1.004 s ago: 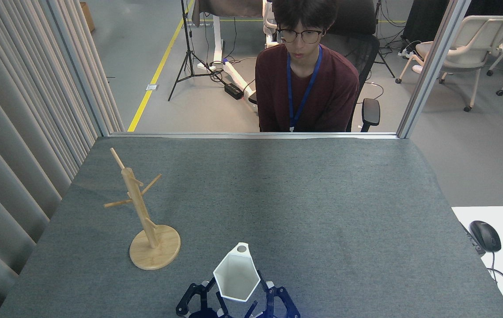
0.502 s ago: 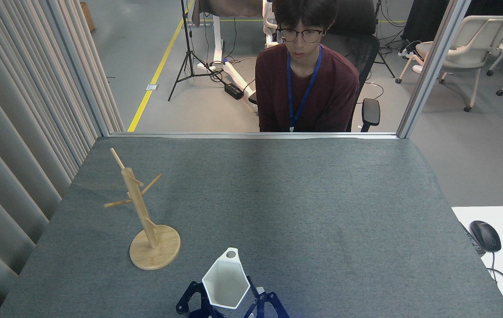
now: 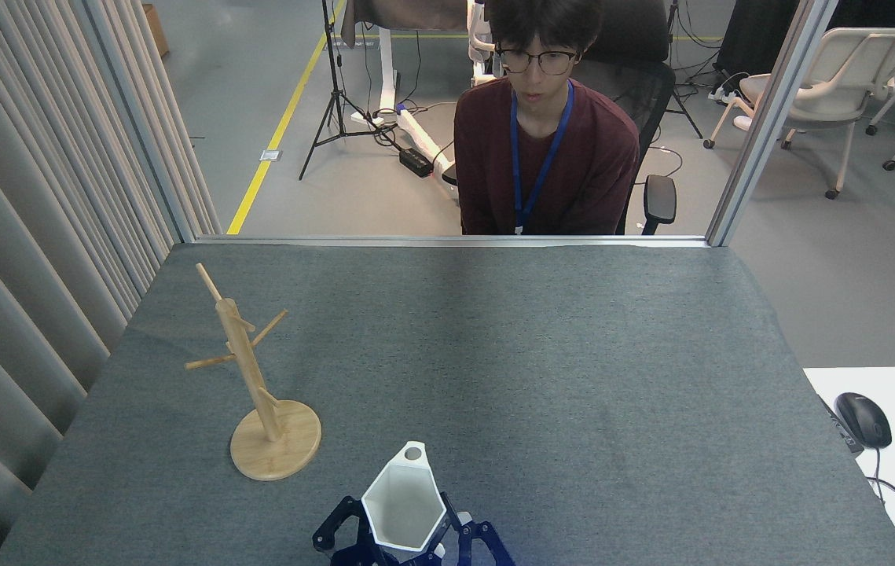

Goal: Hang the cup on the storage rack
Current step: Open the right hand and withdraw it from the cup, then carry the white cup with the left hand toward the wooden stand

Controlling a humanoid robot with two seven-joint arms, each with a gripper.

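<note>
While the cup (image 3: 403,507), clamped in one tool (image 3: 408,542) (side unclear), is tilted about the same as a second ago, it is sitting near the storage rack (image 3: 258,385), unhung.

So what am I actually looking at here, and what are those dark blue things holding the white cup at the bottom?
This picture comes from a camera in the robot's own head, looking down over a grey table. The dark blue parts at the bottom are the claws at the ends of both its arms. Their fingers sit on either side of the white cup, one claw apparently gripping it. The cup's open mouth faces the camera, and its small tab with a hole points away. To the left stands the wooden storage rack, with no cup on its pegs. A person sits watching behind the table.
</note>
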